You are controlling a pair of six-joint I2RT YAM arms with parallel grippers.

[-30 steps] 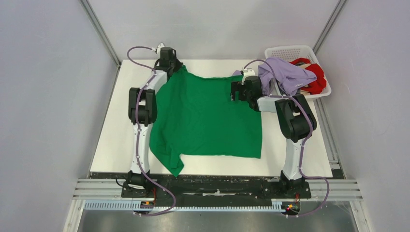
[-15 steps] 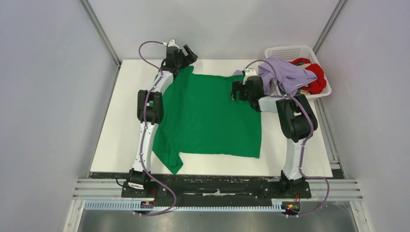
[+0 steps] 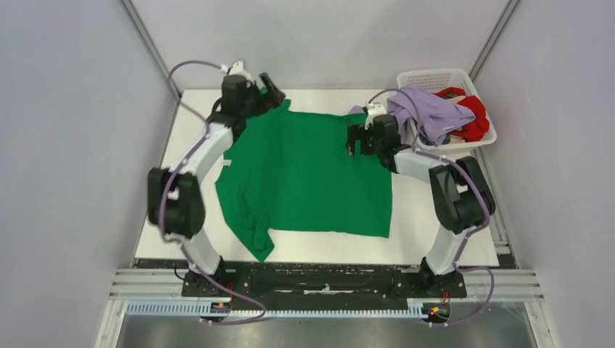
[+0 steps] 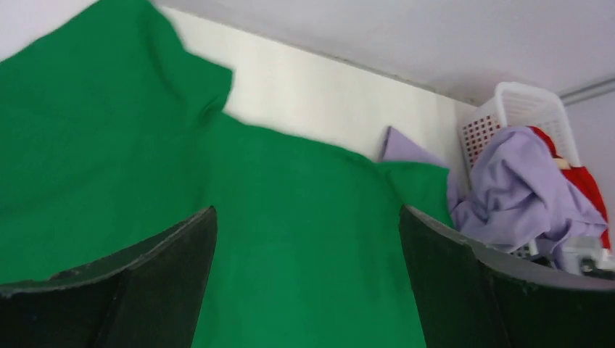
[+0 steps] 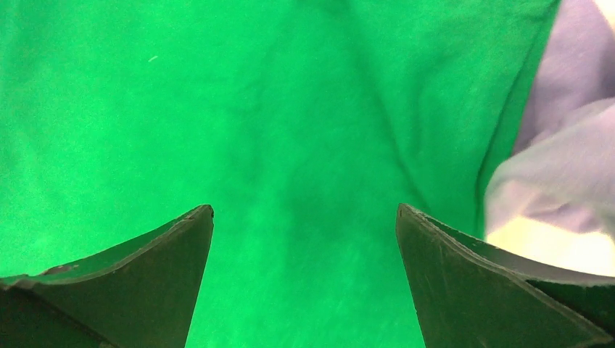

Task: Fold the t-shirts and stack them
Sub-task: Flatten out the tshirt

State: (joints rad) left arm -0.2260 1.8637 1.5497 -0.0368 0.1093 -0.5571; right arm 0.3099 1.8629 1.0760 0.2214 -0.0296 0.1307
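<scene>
The left gripper (image 3: 270,88) hangs open and empty by the far-left corner of the green shirt (image 3: 312,181). The right gripper (image 3: 352,142), also open, hovers over its far-right part. The shirt lies spread on the table (image 3: 163,217); I'd smooth the bunched near-left sleeve before folding. Since a second ago the left arm has bowed outward and the shirt's left edge lies uncovered.
</scene>
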